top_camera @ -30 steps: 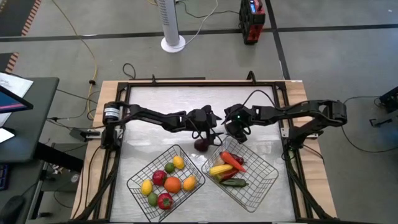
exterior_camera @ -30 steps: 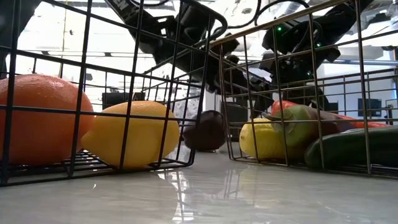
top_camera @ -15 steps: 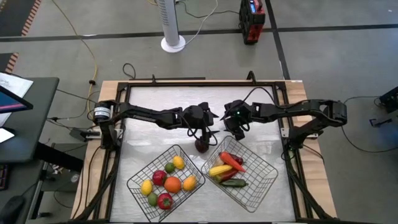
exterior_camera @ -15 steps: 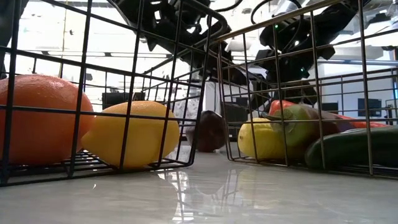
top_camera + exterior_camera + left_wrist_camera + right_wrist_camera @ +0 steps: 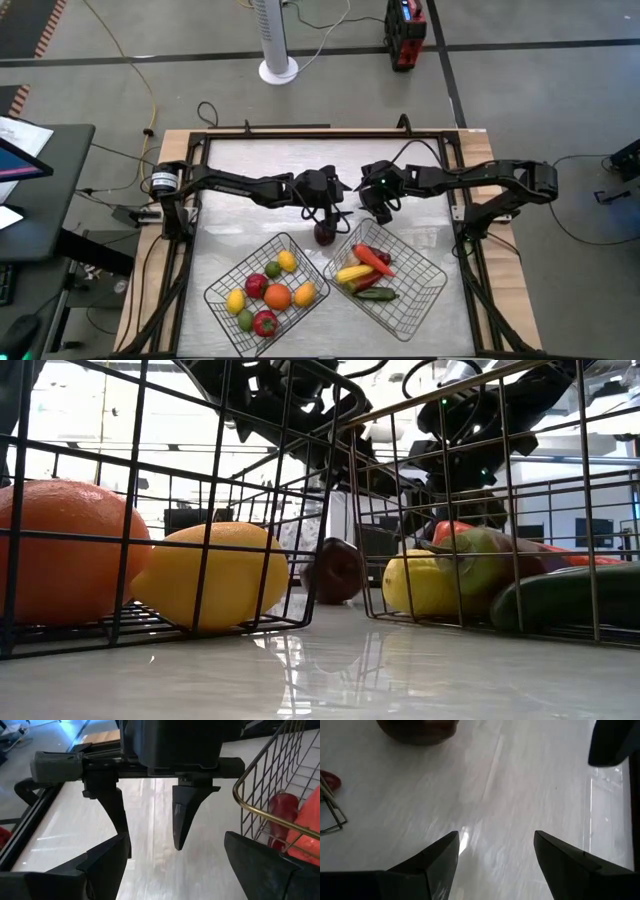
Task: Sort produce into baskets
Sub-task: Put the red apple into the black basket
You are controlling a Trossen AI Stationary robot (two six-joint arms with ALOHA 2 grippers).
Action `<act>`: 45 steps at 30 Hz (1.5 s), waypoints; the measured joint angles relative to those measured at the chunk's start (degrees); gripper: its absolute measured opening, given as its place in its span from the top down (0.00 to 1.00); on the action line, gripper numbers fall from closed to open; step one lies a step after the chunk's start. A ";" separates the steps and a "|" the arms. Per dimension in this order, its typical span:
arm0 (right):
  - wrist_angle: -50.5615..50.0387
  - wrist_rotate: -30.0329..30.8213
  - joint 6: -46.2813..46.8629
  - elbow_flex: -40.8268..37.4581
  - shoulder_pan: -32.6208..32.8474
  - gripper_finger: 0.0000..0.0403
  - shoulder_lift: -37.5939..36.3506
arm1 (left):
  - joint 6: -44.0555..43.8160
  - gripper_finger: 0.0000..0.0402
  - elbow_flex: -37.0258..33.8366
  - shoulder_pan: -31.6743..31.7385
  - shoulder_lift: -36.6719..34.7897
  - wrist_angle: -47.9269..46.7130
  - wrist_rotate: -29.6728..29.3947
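A white tower fan (image 5: 276, 38) stood on the grey floor beyond the table's far edge, its round base near a white cable. To its right sat a red and black box (image 5: 404, 33) — cables ran from it. A yellow cord (image 5: 150, 95) trailed over the floor past the table's far left corner. A dark desk (image 5: 42, 190) with papers stood off the left edge — wholly apart from the table (image 5: 260, 160).

At frame centre, the left gripper (image 5: 328, 212) and right gripper (image 5: 382, 212) hang near each other over the white table (image 5: 250, 165). A dark purple piece (image 5: 324, 234) lies on the table between two wire baskets — the left basket (image 5: 222, 283) with round fruit, the right basket (image 5: 427, 270) with long vegetables.
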 joint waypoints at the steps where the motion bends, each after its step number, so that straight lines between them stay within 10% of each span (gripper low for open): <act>1: 0.15 0.01 0.05 0.00 0.00 0.29 0.00 | -0.04 0.21 0.00 0.00 0.00 -0.04 0.00; 33: 2.10 -5.60 -2.28 -0.02 0.85 0.29 0.00 | 2.29 0.21 0.02 0.17 -1.46 2.19 1.37; 45: 5.19 -9.57 -3.49 -0.04 0.87 0.29 0.02 | 2.45 0.21 0.04 0.85 -6.15 -30.87 2.15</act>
